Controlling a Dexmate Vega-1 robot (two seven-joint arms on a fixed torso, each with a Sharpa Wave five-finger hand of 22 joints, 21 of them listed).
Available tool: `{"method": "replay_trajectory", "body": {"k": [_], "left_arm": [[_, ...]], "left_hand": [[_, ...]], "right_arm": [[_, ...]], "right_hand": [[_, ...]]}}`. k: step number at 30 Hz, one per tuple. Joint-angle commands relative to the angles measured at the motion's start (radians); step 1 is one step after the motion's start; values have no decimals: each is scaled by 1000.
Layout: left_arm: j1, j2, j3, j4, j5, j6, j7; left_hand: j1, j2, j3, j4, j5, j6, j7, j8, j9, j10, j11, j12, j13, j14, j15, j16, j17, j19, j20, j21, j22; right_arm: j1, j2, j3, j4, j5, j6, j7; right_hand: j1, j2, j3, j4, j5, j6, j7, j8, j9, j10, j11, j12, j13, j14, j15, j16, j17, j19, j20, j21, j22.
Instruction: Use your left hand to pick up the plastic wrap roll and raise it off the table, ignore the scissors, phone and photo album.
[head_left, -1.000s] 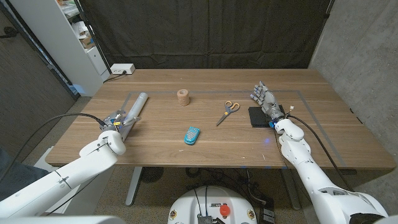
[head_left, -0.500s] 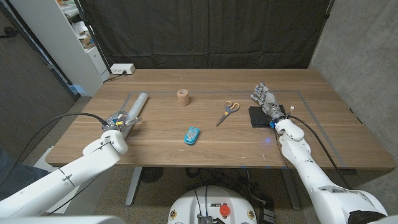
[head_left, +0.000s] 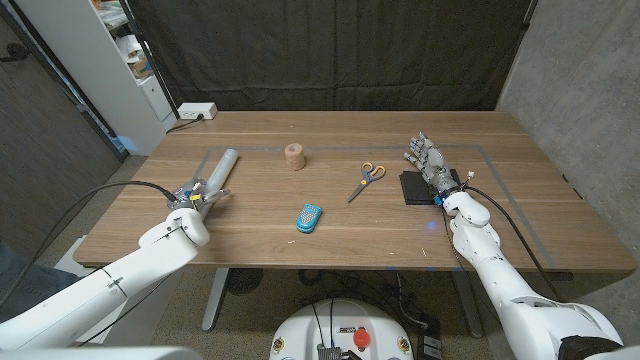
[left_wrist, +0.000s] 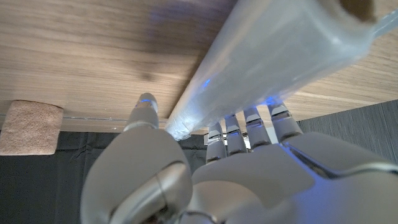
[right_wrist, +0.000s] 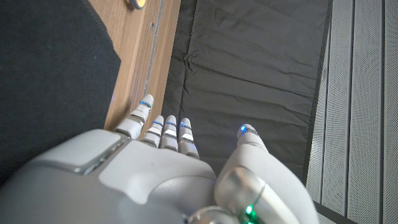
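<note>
The plastic wrap roll (head_left: 221, 167), a long clear tube, lies on the table at the left, pointing away from me. My left hand (head_left: 198, 196) is at its near end. In the left wrist view the roll (left_wrist: 280, 56) runs across the wood, and its far end shows between the thumb (left_wrist: 144, 113) and the straight fingers (left_wrist: 249, 121), which are not closed on it. My right hand (head_left: 424, 158) stands at the table's right with fingers spread, holding nothing, just beyond a black flat album (head_left: 417, 187).
Orange-handled scissors (head_left: 366, 180) lie right of centre. A blue phone (head_left: 309, 217) lies near the front middle. A tan tape roll (head_left: 293, 155) stands behind the middle. A white power strip (head_left: 196, 111) sits at the back left corner. A white shelf (head_left: 110, 60) stands left.
My left hand and forearm have crept a little forward and to the right, closing in on the roll's near end. The roll and the right hand have not moved.
</note>
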Motion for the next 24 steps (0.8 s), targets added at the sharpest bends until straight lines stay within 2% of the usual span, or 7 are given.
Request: {"method": "replay_trajectory", "body": {"k": [1, 6, 8, 13, 15, 21, 24], "left_arm": [[-25, -3, 5, 13, -31, 11, -30], [-13, -27, -18, 21, -43, -14, 3], [-15, -21, -23, 19, -61, -20, -20], [-18, -35, -23, 25, -60, -18, 2], [-18, -34, -34, 25, -80, -22, -16], [-23, -41, -29, 34, -82, -26, -4], [-26, -39, -32, 39, -93, -32, -13]], "left_hand": [[39, 12, 2, 1, -18, 51, 0, 12, 4, 54, -21, 17, 8, 66, -14, 17, 4, 127, 4, 32, 8], [98, 41, 17, -7, -35, 101, 0, 23, 7, 95, -39, 27, 15, 127, -29, 35, 8, 206, 4, 57, 8], [133, 64, 28, -10, -47, 117, 3, 25, 9, 113, -41, 32, 19, 159, -35, 47, 12, 240, 3, 68, 7], [268, 134, 75, -28, -77, 147, 12, 29, 15, 149, -44, 41, 35, 206, -46, 70, 25, 342, -1, 106, 7], [311, 145, 85, -31, -80, 164, 12, 35, 17, 167, -59, 47, 42, 222, -58, 80, 31, 363, 0, 115, 7], [411, 182, 109, -33, -77, 185, 16, 46, 30, 193, -59, 58, 61, 266, -69, 115, 52, 415, -9, 141, 7], [454, 195, 119, -36, -74, 195, 17, 51, 35, 199, -62, 62, 69, 269, -70, 124, 61, 419, -12, 145, 7]], "right_arm": [[12, 7, 3, 29, -2, 5, 9], [15, 8, 7, 42, -2, 10, 11], [18, 9, 10, 50, -1, 14, 13], [24, 11, 14, 65, 0, 22, 18], [27, 12, 15, 72, 0, 26, 19], [39, 17, 17, 93, -2, 33, 24], [45, 19, 18, 103, -3, 36, 26]], "right_hand": [[3, 10, 2, -3, -1, 6, -6, 5, 5, -1, 0, -1, 3, 6, 3, 6, 3, 12, 1, -3, 5], [3, 10, 2, -3, -1, 6, -6, 5, 5, -2, -1, -2, 3, 5, 3, 6, 3, 12, 1, -4, 5], [3, 11, 2, -4, -1, 6, -6, 5, 5, -2, 0, -2, 3, 5, 3, 5, 3, 12, 1, -5, 5], [3, 11, 2, -4, -1, 6, -6, 5, 5, -1, 1, -2, 3, 6, 3, 6, 3, 14, 1, -5, 5], [3, 11, 2, -4, -1, 5, -6, 5, 5, -1, 0, -1, 3, 7, 2, 6, 3, 15, 2, -5, 5], [2, 11, 1, -4, -1, 5, -6, 5, 5, -1, 1, -2, 3, 13, 2, 8, 4, 18, 3, -6, 6], [2, 11, 1, -4, -1, 5, -7, 5, 5, -2, 2, -2, 3, 15, 3, 9, 4, 19, 3, -6, 6]]}}
